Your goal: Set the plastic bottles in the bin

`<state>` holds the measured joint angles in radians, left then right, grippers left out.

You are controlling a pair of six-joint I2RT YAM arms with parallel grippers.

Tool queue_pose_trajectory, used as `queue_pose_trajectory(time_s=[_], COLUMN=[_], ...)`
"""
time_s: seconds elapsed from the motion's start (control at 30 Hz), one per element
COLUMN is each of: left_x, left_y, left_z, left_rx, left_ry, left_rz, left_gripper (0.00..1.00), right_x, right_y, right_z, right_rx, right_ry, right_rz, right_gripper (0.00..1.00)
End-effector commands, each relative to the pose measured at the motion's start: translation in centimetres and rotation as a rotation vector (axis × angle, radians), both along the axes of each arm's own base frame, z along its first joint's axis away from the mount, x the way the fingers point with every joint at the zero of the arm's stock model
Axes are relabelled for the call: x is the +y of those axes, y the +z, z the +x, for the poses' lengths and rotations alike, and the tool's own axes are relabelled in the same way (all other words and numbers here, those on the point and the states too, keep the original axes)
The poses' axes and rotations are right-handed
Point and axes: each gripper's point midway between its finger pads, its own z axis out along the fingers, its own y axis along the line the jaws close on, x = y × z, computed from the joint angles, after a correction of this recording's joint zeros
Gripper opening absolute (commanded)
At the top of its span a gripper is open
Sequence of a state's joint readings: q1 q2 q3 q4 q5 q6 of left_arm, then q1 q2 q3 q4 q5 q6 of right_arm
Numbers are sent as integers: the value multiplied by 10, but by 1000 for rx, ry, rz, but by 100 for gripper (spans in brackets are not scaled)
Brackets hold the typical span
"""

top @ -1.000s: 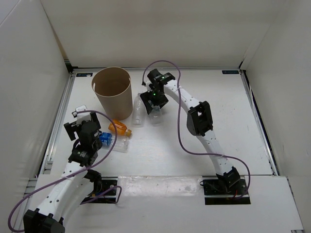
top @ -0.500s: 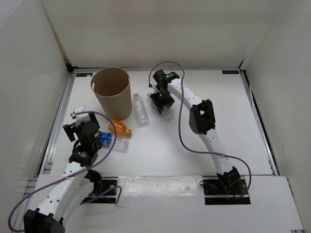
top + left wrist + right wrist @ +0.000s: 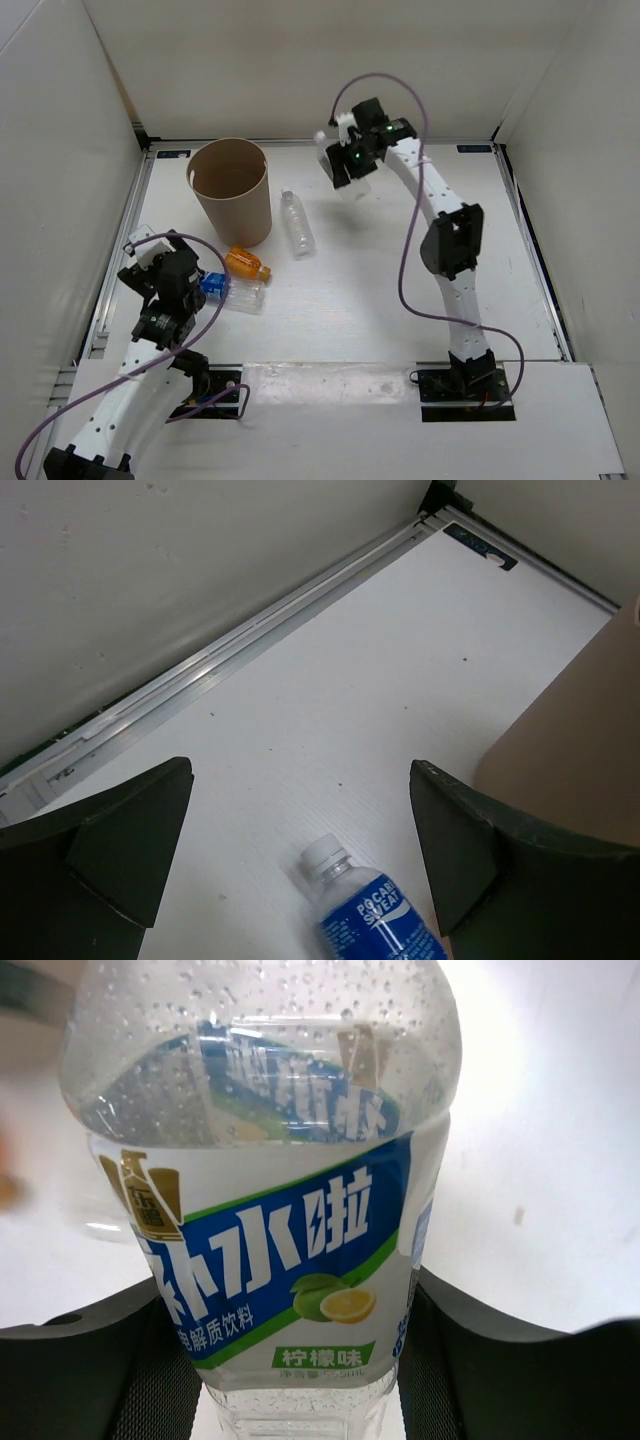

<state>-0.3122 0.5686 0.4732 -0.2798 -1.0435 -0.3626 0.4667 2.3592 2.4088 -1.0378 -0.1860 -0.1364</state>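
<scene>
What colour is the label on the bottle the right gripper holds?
Label: blue band, white characters, green stripe, lemon picture. Clearest in right wrist view.

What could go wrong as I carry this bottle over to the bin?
The held bottle sticks far past the right jaws and may pivot or slip. The bin is thin-walled; clipping its rim could tip it. A drop might hit the clear bottle lying beside the bin.

blue-label bottle (image 3: 373, 920) cut off below, probably bin (image 3: 580, 750) cropped right
</scene>
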Motion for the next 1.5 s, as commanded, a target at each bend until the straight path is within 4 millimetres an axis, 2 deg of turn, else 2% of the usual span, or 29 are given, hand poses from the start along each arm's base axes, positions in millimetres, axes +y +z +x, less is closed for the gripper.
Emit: queue_pose_trajectory(time_s=[0.0, 0.03, 0.07, 0.1, 0.13, 0.17, 0.27, 0.3, 0.33, 0.37, 0.4, 0.43, 0.5, 0.53, 0.57, 0.6, 0.63, 0.67, 0.7, 0.87, 0.93, 1.03, 1.07, 1.13, 1.2, 1.3, 1.4, 1.43, 1.47], left_x=[-3, -4, -5, -12, -13, -25, -34, -41, -40, -41, -40, -41, -41, -43, -41, -43, -47, -44, -46, -55, -57, -60, -61, -61, -63, -65, -67, -68, -67], left_y=[5, 5, 3, 3, 0, -1, -10, -8, -16, -15, -18, -10, -17, -4, -13, -11, -3, -6, -10, -9, 1, 0, -1, -1, -1, -1, 1, -1, 0], left_z=[-1, 0, 1, 5, 6, 14, 21, 25, 23, 24, 21, 24, 23, 28, 23, 28, 31, 25, 28, 27, 27, 21, 21, 17, 15, 16, 18, 18, 18], left_rx=[-24, -51, -36, -28, 8, 41, 170, 184, 255, 270, 327, 336, 426, 421, 509, 530, 516, 570, 601, 574, 505, 472, 470, 456, 452, 448, 438, 444, 443], left_ry=[12, 21, 15, -23, -41, -117, -197, -236, -230, -230, -224, -226, -227, -232, -224, -218, -213, -199, -186, -221, -249, -290, -303, -313, -327, -346, -352, -352, -351], left_rz=[-77, -110, -110, -127, -114, -126, -66, -76, -63, -62, -56, -51, -30, -22, 3, 10, 4, 21, 24, 19, 5, -13, -20, -27, -32, -39, -44, -45, -44], left_gripper=[100, 100, 100, 100, 100, 100, 100, 100, 100, 100, 100, 100, 100, 100, 100, 100, 100, 100, 100, 100, 100, 100, 100, 100, 100, 100, 100, 100, 100], right_x=[50, 57, 61, 73, 77, 86, 112, 121, 133, 149, 160, 171, 188, 204, 209, 215, 221, 225, 232, 245, 249, 256, 257, 261, 263, 268, 268, 267, 265], right_y=[159, 204, 219, 235, 250, 279, 312, 335, 339, 326, 338, 335, 321, 315, 313, 311, 299, 299, 296, 282, 276, 264, 267, 259, 259, 248, 238, 237, 238], right_z=[5, 4, 2, -11, -14, -16, -25, -36, -48, -48, -64, -72, -74, -87, -89, -92, -90, -94, -93, -87, -85, -77, -76, -68, -66, -58, -54, -52, -50], right_rx=[-364, -487, -511, -522, -535, -594, -668, -719, -714, -695, -722, -717, -726, -717, -735, -739, -721, -718, -732, -757, -756, -759, -772, -773, -793, -796, -773, -769, -765], right_ry=[149, 182, 181, 241, 248, 273, 328, 369, 419, 448, 519, 549, 579, 616, 637, 655, 660, 663, 669, 674, 664, 639, 638, 607, 605, 575, 559, 548, 536], right_rz=[384, 465, 503, 564, 607, 694, 820, 862, 885, 890, 924, 933, 929, 937, 935, 948, 943, 952, 966, 950, 946, 938, 944, 935, 938, 927, 911, 908, 909], right_gripper=[0, 0, 0, 0, 0, 0, 0, 0, 0, 0, 1, 4, 9, 13, 16, 19, 21, 23, 23, 23, 23, 23, 25, 39, 47, 59, 75, 89, 90])
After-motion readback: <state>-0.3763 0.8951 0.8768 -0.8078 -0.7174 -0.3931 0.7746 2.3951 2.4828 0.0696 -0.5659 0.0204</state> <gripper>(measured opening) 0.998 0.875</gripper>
